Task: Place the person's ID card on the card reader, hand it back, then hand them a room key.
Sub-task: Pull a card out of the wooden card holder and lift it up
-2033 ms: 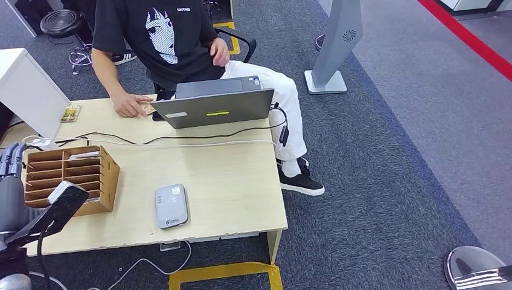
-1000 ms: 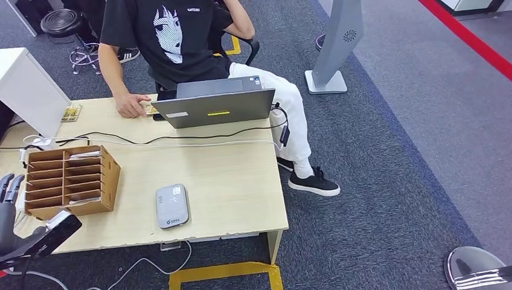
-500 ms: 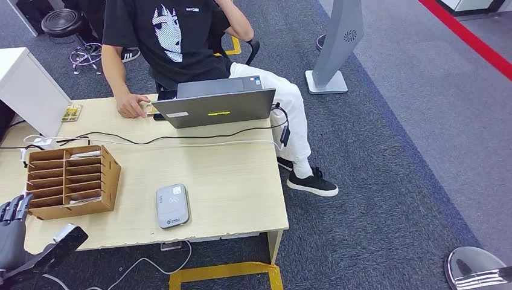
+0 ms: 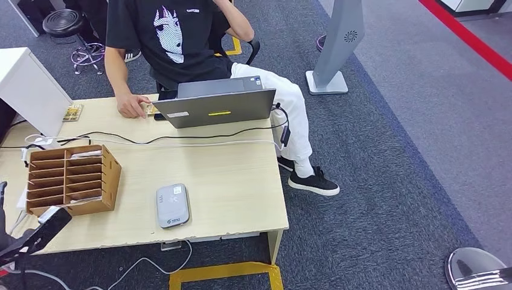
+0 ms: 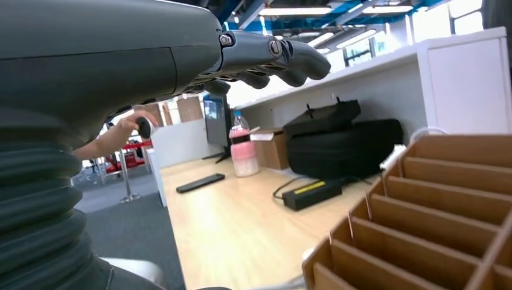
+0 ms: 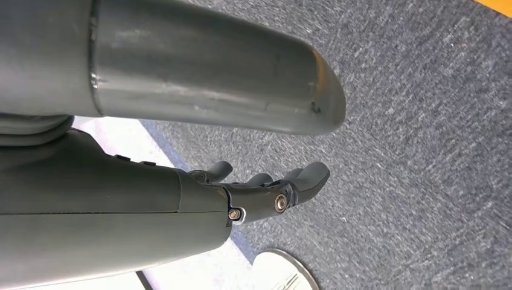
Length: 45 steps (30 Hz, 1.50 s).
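My left hand (image 5: 265,57) is dark grey with a ribbed grey cover; my right hand (image 6: 265,193) is the same dark grey, hanging over speckled blue-grey carpet (image 6: 422,151). The desk (image 4: 229,175) is pale wood. The slotted card rack (image 4: 69,178) is light brown wood, and the card reader (image 4: 172,205) is grey with a small white label. The laptop (image 4: 217,109) is grey with a yellow strip. The person's T-shirt (image 4: 169,36) is black with a white printed face, their trousers (image 4: 284,96) white, their shoe (image 4: 314,181) black with a white sole. Black and white cables (image 4: 181,140) cross the desk. A red barrier belt runs above the floor, and yellow tape (image 4: 223,273) marks the carpet by the desk.
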Available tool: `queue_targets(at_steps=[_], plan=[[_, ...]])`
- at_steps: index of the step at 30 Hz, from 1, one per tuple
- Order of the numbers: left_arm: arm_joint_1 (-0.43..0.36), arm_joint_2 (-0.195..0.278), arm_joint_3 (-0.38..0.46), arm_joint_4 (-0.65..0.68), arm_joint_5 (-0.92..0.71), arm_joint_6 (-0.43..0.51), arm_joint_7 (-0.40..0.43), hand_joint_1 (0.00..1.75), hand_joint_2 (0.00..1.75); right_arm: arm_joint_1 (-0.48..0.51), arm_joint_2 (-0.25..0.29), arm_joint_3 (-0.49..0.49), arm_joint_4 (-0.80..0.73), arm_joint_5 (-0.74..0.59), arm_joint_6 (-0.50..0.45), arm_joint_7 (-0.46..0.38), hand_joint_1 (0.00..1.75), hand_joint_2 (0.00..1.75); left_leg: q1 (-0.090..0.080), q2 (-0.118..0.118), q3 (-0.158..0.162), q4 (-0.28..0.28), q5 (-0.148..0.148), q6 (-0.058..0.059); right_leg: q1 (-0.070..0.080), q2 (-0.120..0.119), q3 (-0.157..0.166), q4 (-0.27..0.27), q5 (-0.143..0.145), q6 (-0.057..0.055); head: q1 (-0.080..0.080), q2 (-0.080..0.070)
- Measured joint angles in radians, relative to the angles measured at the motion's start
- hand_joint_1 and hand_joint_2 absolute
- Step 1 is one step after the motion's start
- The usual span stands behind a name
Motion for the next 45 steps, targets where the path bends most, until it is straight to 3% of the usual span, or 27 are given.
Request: queue_targets(at_steps=[4,10,28,37,45], plan=[[-0.092,-0.005,0.001,0.082,-0.024,0.017,-0.009,0.0,1.75,-0.009,-0.003,0.001,0.011,0.0,-0.006,-0.003,0.0,0.0,0.0,0.0,0.0,0.0,0.0,0.0,0.0,0.0,0.0,0.0,0.0,0.0,0.0,0.0],[-0.168,-0.034,0.0,0.167,-0.028,0.046,-0.026,0.0,1.75,-0.016,-0.006,0.006,0.025,0.0,-0.015,-0.004,0.0,0.0,0.0,0.0,0.0,0.0,0.0,0.0,0.0,0.0,0.0,0.0,0.0,0.0,0.0,0.0],[-0.217,-0.113,-0.027,0.246,-0.013,0.06,-0.05,0.0,1.75,-0.023,-0.01,0.015,0.043,0.0,-0.022,-0.005,0.0,0.0,0.0,0.0,0.0,0.0,0.0,0.0,0.0,0.001,-0.001,0.0,0.0,0.0,0.0,0.0],[-0.231,-0.07,-0.056,0.2,0.039,-0.068,-0.026,0.0,1.75,-0.023,-0.01,0.015,0.041,0.0,-0.018,-0.004,0.0,0.0,0.0,0.001,0.0,0.0,0.0,0.0,0.0,0.001,-0.001,0.0,0.0,0.0,0.0,0.0],[-0.231,-0.034,-0.068,0.175,0.053,-0.085,-0.023,0.0,1.75,-0.023,-0.01,0.015,0.041,0.0,-0.018,-0.008,0.0,0.0,0.0,0.001,0.0,0.0,0.0,0.0,0.0,0.001,-0.001,0.0,0.0,0.0,0.0,0.0]])
